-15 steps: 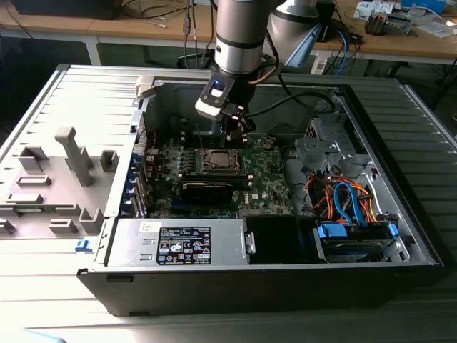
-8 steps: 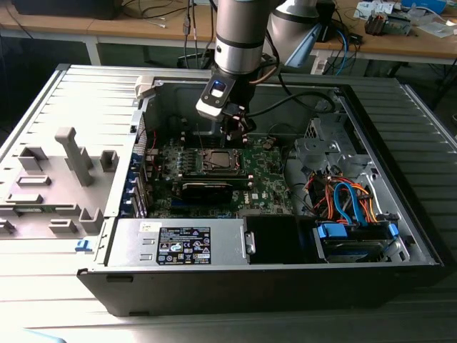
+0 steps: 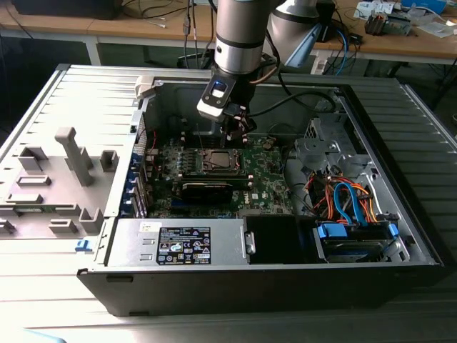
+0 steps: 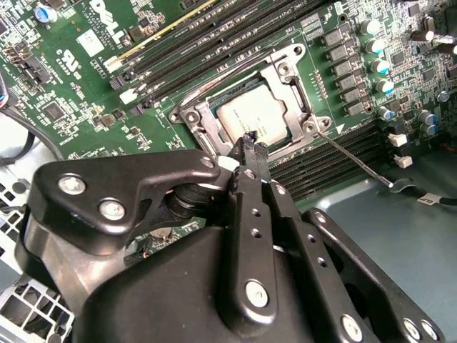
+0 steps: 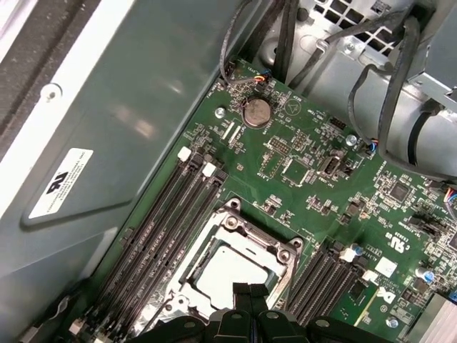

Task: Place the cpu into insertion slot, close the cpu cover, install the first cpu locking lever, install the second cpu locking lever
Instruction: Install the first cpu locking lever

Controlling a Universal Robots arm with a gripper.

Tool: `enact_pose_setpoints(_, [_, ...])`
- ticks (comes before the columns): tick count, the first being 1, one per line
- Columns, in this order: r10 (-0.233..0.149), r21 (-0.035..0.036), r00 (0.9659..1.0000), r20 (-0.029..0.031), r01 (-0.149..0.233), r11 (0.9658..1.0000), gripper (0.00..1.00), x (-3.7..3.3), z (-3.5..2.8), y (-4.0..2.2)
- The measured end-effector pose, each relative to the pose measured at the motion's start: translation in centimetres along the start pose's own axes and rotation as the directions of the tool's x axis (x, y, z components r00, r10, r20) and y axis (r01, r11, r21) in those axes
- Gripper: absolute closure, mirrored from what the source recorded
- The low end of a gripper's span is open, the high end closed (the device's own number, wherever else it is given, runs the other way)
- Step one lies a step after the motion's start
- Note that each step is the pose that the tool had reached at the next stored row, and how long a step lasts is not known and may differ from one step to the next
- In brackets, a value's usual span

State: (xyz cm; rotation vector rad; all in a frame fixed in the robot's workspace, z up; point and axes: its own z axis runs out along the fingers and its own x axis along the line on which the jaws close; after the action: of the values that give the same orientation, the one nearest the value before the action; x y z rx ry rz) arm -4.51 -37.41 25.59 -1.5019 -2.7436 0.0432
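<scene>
End effector: my end effector (image 4: 250,143) is clenched, fingertips pressed together with nothing I can see between them. In the second wrist view the tips sit right at the rim of the cpu cover (image 4: 285,71).
Cpu: the cpu (image 4: 260,118) lies flat in the insertion slot (image 3: 220,161), its silver-grey top showing through the cover's window (both wrist views agree on this).
Cpu cover: down over the chip, framing it on all sides.
Locking lever: a thin metal locking lever (image 4: 357,161) runs from one corner of the cover out across the memory slots (image 4: 300,168). I cannot tell whether it is latched.
Arm: in the exterior view the arm (image 3: 239,36) stands over the open computer case (image 3: 214,286), with the end effector just at 12 o'clock of the slot.
Surroundings, exterior view: a long black card (image 3: 214,189) lies just at 6 o'clock of the slot. The power supply (image 3: 178,243) is farther out toward 7 o'clock. Blue and orange cables (image 3: 350,204) are at 4 o'clock, and grey plastic fixtures (image 3: 75,153) stand at 9 o'clock, outside the case.
</scene>
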Motion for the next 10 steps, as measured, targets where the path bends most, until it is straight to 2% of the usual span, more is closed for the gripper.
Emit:
enact_pose_setpoints(3, [-0.006,0.0000,1.0000,0.0002,0.006,1.0000,0.89,0.00,0.00,0.00])
enact_pose_setpoints(5, [-0.027,0.0000,0.9996,0.0008,0.027,0.9996,0.89,0.00,0.00,0.00])
enact_pose_setpoints(10, [-0.037,0.0000,0.9993,0.0011,0.037,0.9993,0.89,0.00,0.00,0.00])
